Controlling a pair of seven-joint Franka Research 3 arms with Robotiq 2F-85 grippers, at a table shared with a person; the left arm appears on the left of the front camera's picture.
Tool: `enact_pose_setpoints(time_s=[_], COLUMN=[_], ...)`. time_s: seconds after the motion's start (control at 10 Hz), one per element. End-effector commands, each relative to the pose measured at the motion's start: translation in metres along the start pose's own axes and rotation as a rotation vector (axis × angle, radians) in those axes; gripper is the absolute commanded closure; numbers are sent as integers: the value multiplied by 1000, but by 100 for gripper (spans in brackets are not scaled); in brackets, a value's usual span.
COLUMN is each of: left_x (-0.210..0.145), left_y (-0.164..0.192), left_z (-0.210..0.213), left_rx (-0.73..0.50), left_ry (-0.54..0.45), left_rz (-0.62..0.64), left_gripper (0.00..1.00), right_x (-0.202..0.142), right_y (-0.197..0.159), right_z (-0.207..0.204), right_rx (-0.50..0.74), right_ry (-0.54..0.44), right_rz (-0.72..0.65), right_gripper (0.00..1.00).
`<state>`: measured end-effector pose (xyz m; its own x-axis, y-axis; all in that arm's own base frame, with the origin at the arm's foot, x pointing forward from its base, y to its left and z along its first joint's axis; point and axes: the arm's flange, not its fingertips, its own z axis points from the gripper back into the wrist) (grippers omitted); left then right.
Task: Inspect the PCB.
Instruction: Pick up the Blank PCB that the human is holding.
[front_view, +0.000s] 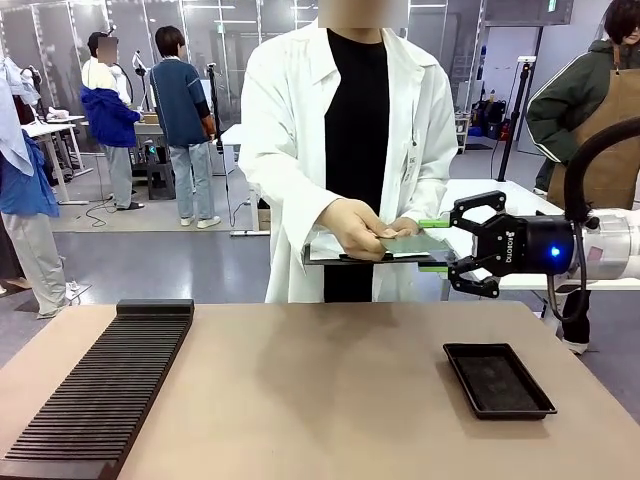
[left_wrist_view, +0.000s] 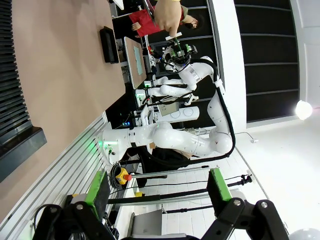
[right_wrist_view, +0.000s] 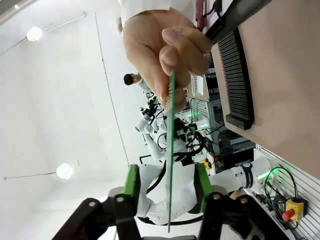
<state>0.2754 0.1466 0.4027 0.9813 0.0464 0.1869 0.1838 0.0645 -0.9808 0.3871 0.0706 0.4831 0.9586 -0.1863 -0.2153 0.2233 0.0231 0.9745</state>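
Observation:
Across the table, a person's hand (front_view: 355, 228) holds out the PCB (front_view: 415, 243), a thin green board lying flat over a dark clipboard (front_view: 325, 256). My right gripper (front_view: 432, 245) reaches in from the right, one green pad above the board's near end and one below it. In the right wrist view the PCB (right_wrist_view: 171, 150) shows edge-on between the pads (right_wrist_view: 132, 187), with a gap on each side, and the person's fingers (right_wrist_view: 165, 50) pinch its far end. My left gripper (left_wrist_view: 157, 187) stands open and holds nothing.
A shallow black tray (front_view: 497, 378) lies on the brown table (front_view: 320, 400) at the right. A long black slotted rack (front_view: 100, 390) runs along the left edge. The person in a white coat stands close to the far edge, and other people stand farther back.

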Motion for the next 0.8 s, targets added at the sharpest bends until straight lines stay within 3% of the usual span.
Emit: enact_pose_setpoints(time_s=[0.0, 0.7], left_x=[-1, -1], left_y=[-3, -3], left_z=[1, 1], left_rx=[13, 13], left_ry=[3, 3], left_rz=[-6, -6], left_gripper=[0, 0], right_x=[2, 1], right_y=[3, 0], right_z=[-10, -6], right_rx=[14, 7], right_ry=[-7, 21], right_rz=[-35, -76], right_gripper=[100, 100])
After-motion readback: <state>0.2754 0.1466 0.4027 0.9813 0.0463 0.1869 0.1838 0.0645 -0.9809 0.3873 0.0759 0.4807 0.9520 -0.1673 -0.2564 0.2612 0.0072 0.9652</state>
